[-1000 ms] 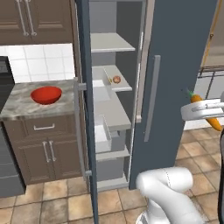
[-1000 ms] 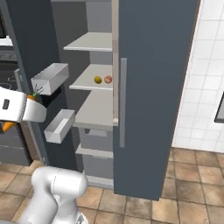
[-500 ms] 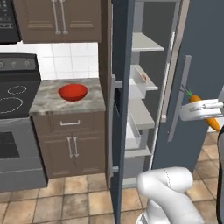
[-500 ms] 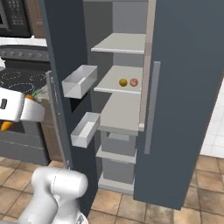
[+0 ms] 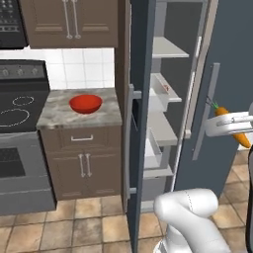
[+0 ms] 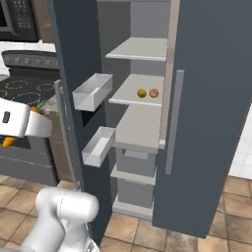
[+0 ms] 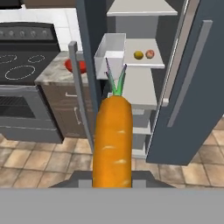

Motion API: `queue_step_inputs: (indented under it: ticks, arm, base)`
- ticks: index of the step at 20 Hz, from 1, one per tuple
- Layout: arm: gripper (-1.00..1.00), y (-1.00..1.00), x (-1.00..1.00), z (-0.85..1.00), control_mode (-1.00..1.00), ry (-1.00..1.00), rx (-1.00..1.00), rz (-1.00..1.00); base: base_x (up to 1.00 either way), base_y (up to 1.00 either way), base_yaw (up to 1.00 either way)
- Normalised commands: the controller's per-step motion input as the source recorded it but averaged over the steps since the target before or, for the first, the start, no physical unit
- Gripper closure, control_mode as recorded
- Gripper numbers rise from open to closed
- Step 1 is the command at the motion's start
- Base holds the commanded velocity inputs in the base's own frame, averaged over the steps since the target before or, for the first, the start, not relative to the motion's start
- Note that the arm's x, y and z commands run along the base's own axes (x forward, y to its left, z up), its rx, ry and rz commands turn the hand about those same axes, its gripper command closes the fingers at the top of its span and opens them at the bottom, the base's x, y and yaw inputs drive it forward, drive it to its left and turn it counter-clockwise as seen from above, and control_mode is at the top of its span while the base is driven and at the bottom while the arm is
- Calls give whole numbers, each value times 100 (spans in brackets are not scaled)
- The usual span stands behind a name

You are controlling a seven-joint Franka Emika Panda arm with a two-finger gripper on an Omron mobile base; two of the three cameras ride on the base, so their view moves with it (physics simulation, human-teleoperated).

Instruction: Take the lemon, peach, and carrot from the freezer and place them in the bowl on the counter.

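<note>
Hand view has the two-finger gripper clamped on the small orange tapered carrot, whose long axis runs straight out from the hand, green top leading. From the left base view, the wide shallow glossy red bowl sits on the grey-beige marble-look counter, well apart and left of the carrot, beyond the dark blue-grey freezer's open door. The yellow lemon and pinkish-red peach lie side by side on a freezer shelf.
</note>
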Motion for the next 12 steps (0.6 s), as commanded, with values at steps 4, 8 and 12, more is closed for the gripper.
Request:
queue_step_inputs:
  ticks: [4,8,12]
  arm:
    - [100,0,0,0,100,0,0,0]
    - [100,0,0,0,100,0,0,0]
    - [100,0,0,0,100,0,0,0]
  base:
    - [1,94,25]
    - [0,93,35]
    - [11,66,54]
